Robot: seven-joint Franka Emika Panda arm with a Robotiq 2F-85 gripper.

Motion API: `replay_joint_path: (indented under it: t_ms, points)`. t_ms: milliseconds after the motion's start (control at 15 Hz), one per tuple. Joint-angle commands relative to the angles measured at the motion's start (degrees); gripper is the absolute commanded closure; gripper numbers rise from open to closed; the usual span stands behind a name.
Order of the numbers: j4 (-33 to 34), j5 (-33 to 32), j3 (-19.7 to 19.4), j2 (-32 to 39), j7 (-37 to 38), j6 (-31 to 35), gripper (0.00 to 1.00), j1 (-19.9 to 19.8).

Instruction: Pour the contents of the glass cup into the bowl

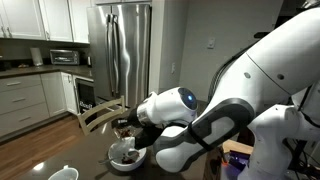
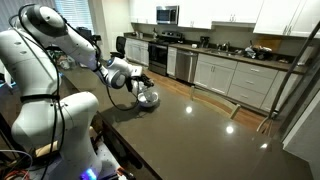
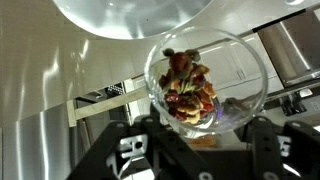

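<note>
A: Glass cup (image 3: 205, 80) is pinched in the tool (image 3: 198, 128), jaws drawn in on its wall, tipped, with the contents (image 3: 188, 85) clumped inside.
B: And the bowl (image 1: 128, 165)?
A: Just ahead of the tool and below it, resting on the dark surface (image 2: 200, 130).
B: What worries you?
A: I'd guess the clump lets go all at once and bits bounce over the thick rim. Smooth glass could also twist in the grip, or the mouth may sit nearer the edge than the middle.
</note>
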Motion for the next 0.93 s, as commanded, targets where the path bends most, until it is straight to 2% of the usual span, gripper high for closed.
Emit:
replay_joint_path:
  t_ms: [0,600,667,867]
  points:
    - [1.10,1.26,-1.16,5.84,2.61,0.59,0.58,1.56]
    - [0.64,1.19,-1.11,13.45,7.00,0.61,0.58,3.32]
    - [0.97,0.01,-0.22,10.26,5.40,0.00,0.33,2.26]
    - [0.89,0.01,-0.22,11.84,5.98,0.00,0.33,2.35]
